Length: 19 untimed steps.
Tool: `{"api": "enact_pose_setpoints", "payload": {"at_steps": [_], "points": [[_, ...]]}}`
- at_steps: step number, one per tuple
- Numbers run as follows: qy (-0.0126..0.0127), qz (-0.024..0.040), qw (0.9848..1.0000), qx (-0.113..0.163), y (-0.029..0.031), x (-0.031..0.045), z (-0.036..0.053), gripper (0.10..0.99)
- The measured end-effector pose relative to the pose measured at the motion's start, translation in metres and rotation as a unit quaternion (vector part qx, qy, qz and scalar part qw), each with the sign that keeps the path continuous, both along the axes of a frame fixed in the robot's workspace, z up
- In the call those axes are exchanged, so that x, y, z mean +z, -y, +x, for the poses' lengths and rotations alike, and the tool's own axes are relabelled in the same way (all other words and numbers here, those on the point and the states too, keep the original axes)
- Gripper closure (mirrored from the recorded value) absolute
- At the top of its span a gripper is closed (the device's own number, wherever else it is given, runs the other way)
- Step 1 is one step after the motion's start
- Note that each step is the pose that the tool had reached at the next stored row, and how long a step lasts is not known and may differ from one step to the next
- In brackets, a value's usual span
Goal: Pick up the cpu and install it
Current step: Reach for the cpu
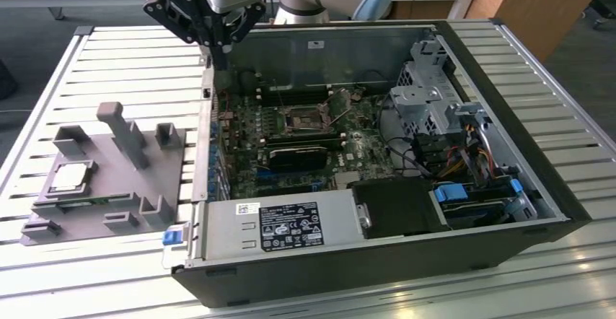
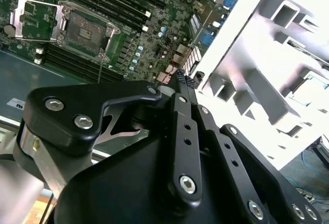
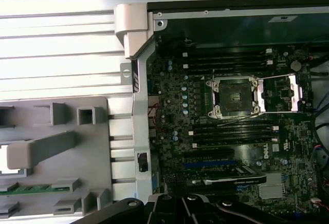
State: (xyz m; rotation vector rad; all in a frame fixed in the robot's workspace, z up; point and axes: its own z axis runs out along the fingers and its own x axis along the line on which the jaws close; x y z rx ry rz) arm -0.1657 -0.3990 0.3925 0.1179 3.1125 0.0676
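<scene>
1. Hangs above the far end of the computer case's left wall with the pincer point(image 1: 219, 58) closed up and gripping nothing.
2. Finds the cpu point(image 1: 69, 177) lying flat on the grey fixture tray point(image 1: 115, 189), on the slatted bench point(image 1: 125, 66) at the exterior view's left, well apart from the pincer.
3. Shows the motherboard socket point(image 3: 232, 97) bare, retaining frame swung open.
4. Judged barely begun: no pickup made, no seating done.

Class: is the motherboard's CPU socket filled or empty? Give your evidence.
Empty: the socket shows its bare dark bed, metal cover swung open beside it; the cpu lies on the grey fixture tray.
</scene>
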Motion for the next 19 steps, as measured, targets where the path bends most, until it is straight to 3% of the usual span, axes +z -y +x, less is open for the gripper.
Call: {"api": "enact_pose_setpoints", "payload": {"at_steps": [19], "points": [[0.0, 0.0, 1.0, 0.0, 0.0, -0.0002, -0.0126, 0.98]]}}
